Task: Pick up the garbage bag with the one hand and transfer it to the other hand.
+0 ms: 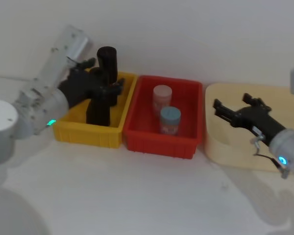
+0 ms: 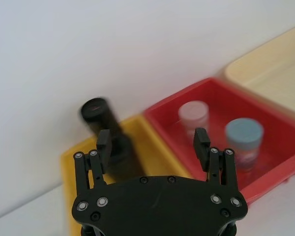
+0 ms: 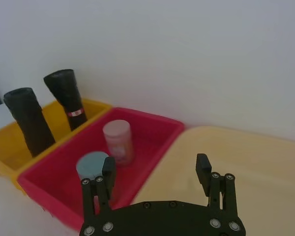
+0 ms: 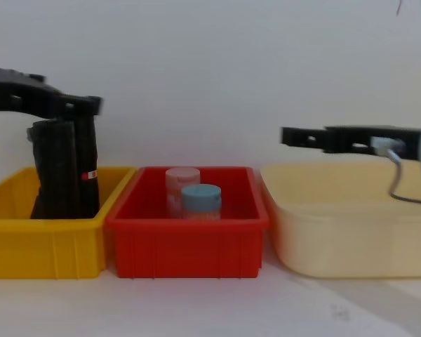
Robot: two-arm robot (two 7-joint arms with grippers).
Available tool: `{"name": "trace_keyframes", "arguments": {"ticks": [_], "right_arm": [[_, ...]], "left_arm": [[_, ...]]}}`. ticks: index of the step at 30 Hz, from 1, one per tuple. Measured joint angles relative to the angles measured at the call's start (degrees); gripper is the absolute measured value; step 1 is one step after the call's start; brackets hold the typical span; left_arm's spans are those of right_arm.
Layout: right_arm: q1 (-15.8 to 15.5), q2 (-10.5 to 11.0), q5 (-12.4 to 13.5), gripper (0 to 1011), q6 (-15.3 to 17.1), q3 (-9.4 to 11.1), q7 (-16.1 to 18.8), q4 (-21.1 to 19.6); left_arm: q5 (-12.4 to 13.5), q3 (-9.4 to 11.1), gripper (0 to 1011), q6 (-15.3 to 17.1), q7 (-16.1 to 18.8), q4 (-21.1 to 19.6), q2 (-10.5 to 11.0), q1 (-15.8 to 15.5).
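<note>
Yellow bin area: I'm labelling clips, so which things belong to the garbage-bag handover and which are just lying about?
Job: garbage bag, left gripper, right gripper.
Lying about: slimmer labelled roll, yellow bin, red bin, pink-lidded jar, blue-lidded jar, cream tray.

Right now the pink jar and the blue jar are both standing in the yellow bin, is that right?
No, the bin is wrong: the pink jar and the blue jar are both standing in the red bin, as the head view shows.
</note>
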Motion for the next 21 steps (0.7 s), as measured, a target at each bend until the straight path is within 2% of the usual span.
{"name": "trace_keyframes", "arguments": {"ticks": [1, 2, 3, 4, 7, 14, 21], "right_arm": [[0.9, -0.27, 0.07, 1001, 0.25, -0.31, 0.38, 0.76], [2.93, -0.9, 0.36, 1001, 1.03, -0.96, 1.23, 2.53], [3.43, -1.05, 0.48, 1001, 1.38, -1.13, 1.6, 2.96], [5.25, -1.64, 0.77, 1001, 2.01, -1.67, 2.37, 4.55], [8.14, -2.61, 1.26, 1002, 3.12, -2.57, 3.53, 7.12], [12.89, -4.1, 2.27, 1001, 5.74, -4.24, 5.84, 11.48], [15.46, -4.71, 2.91, 1001, 7.57, -5.51, 7.18, 14.03]], "left_arm": [[-0.63, -1.08, 1001, 1.16, -0.51, -0.14, 0.77, 0.1], [-0.92, -1.62, 1001, 1.62, -0.67, -0.18, 1.16, 0.13], [-0.92, -1.62, 1001, 1.62, -0.67, -0.18, 1.16, 0.13], [-1.72, -3.31, 1001, 3.1, -1.29, -0.19, 2.33, 0.18], [-2.76, -5.1, 1001, 4.94, -2.03, 0.08, 3.44, 0.14], [-4.68, -7.63, 1001, 7.76, -3.49, 1.33, 4.55, -0.28], [-6.56, -8.61, 1001, 8.94, -5.43, 2.87, 4.74, -0.65]]}}
